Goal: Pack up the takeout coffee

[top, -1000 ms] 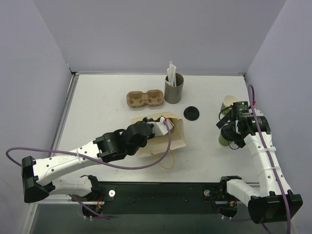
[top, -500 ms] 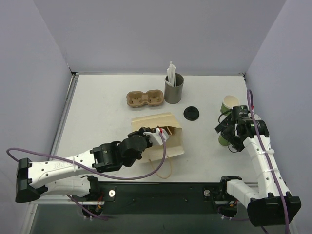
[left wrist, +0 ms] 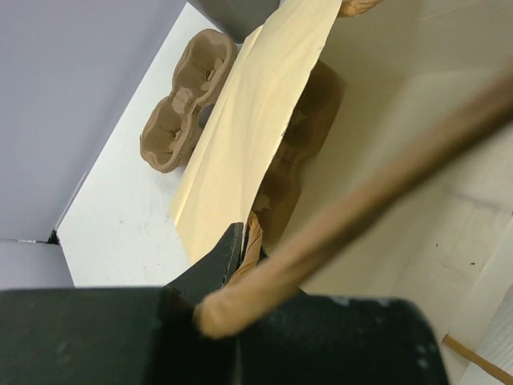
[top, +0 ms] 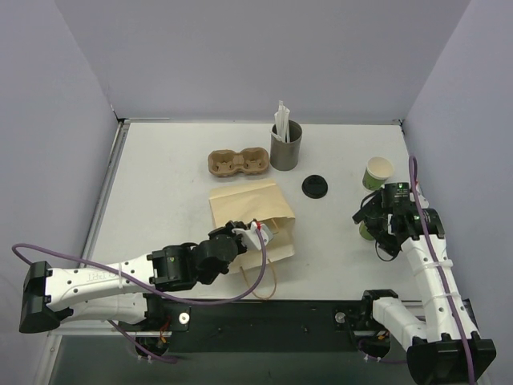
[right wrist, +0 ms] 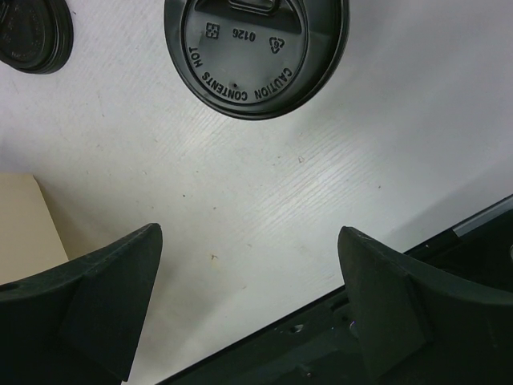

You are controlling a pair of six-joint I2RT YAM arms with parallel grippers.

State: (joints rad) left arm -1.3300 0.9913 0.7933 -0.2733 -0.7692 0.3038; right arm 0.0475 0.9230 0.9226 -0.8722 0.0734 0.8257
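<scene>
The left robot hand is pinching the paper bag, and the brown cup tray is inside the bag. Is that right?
Yes. A brown cup tray is inside the paper bag. Another sits out on the table, just behind the bag, as the top view shows. The rest is right too: the left gripper is pinching the bag.

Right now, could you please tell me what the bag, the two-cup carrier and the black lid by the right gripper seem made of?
The bag: pale matte paper, judging by its creases and twisted handle. The carrier: probably moulded pulp, brown, dull and rough. The black lid: likely plastic, smooth with a slight sheen and crisp embossed lettering.
</scene>
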